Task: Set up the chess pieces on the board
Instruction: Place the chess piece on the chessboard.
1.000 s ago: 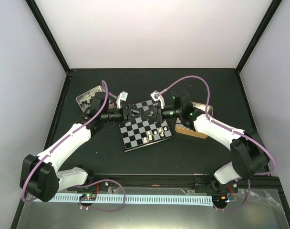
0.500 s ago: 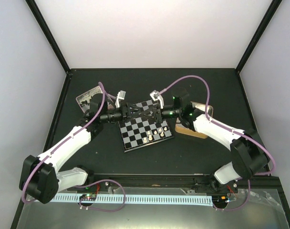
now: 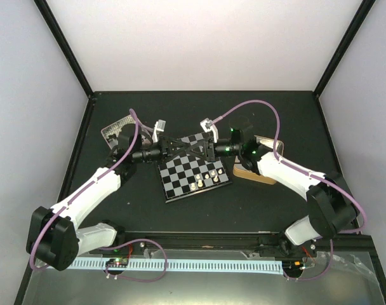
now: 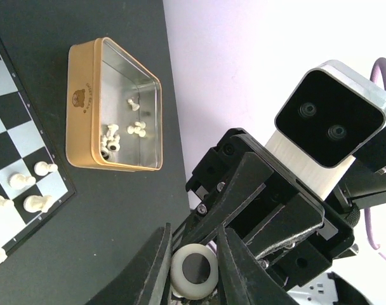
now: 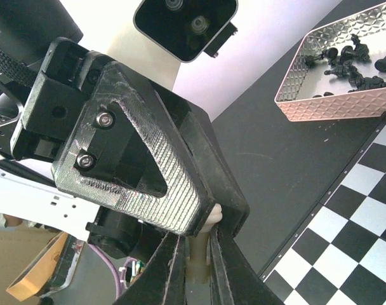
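The board [image 3: 186, 175] lies at the table's middle, with several white chess pieces [image 3: 209, 176] near its front edge, toward the right. They also show in the left wrist view [image 4: 28, 190]. My left gripper [image 3: 188, 148] and right gripper [image 3: 184, 147] meet tip to tip above the board's far edge. Both are shut on one white piece. In the left wrist view its round base [image 4: 194, 272] sits between the left gripper's [image 4: 193, 267] fingers. In the right wrist view its pale stem [image 5: 211, 215] is pinched in the right gripper [image 5: 196, 244].
A tan tin [image 4: 85, 95] holding a few white pieces [image 4: 120, 133] stands right of the board, under the right arm [image 3: 253, 173]. A pinkish tray [image 5: 332, 105] with several black pieces [image 5: 348, 63] sits at the far left [image 3: 117, 129].
The left wrist has shifted slightly left and the right wrist slightly back. The fingers of both grippers now overlap more above the board's far edge.
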`<state>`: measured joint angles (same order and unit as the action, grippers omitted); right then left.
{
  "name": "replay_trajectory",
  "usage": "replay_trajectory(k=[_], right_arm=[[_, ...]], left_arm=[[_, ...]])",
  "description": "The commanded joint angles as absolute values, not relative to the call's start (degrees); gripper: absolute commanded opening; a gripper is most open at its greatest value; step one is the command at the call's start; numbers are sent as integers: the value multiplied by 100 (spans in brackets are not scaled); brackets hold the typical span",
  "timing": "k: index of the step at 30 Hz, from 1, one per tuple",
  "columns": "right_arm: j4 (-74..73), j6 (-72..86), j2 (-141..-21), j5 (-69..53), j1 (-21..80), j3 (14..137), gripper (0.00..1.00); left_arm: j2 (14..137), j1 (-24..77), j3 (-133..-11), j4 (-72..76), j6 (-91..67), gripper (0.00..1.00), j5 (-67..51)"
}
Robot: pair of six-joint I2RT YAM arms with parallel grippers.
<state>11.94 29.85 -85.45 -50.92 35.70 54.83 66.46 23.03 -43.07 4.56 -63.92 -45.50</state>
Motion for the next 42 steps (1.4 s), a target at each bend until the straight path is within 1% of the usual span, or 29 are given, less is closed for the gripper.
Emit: replay_trajectory(k=[1,3,5,8,10,13,16,19,21,23,26,29,34,39,42], right_arm=[[1669,3094,-8482,-4914,3612,5512,10],[1736,3194,-8363,-4854,3607,5442,13],[1906,3406,-8234,-4794,3617,5345,19],[2112,3884,-8003,-4604,3628,5222,31],[2214,4338,-7876,-4244,3629,5125,44],[2734,5318,-7662,-3720,3711,4804,56],[3121,6069,-7508,-3315,3861,4557,57],[2581,6091,-7390,-2880,3951,4646,58],[2265,6040,-7313,-2620,3971,4631,60],[2237,6060,-7334,-2627,3967,4604,61],[2324,6151,-7543,-2828,4015,4725,59],[2400,6210,-7692,-2915,4068,4813,53],[2547,6422,-7905,-2994,4096,4998,38],[2663,6597,-7999,-3043,4100,5097,17],[2663,6730,-7942,-3051,4104,5067,9]], left_arm=[[6671,2329,-4358,607,-6482,12,-4832],[6634,2329,-4366,693,-6589,11,-4827],[6580,2329,-4376,724,-6712,11,-4777],[6495,2325,-4421,770,-6965,11,-4643],[6476,2327,-4455,852,-7199,11,-4561],[6452,2329,-4421,1138,-7677,10,-4390],[6465,2338,-4421,1327,-8055,10,-4251],[6460,2338,-4342,1572,-8436,10,-4166],[6469,2338,-4242,1793,-8761,10,-4151],[6474,2338,-4153,1977,-9047,10,-4123],[6471,2338,-4051,2215,-9402,10,-4091],[6475,2337,-4021,2360,-9580,10,-4061],[6436,2355,-3997,2318,-9638,10,-3989],[6434,2355,-3896,2388,-9718,10,-3982],[6442,2355,-3933,2277,-9593,10,-3985]])
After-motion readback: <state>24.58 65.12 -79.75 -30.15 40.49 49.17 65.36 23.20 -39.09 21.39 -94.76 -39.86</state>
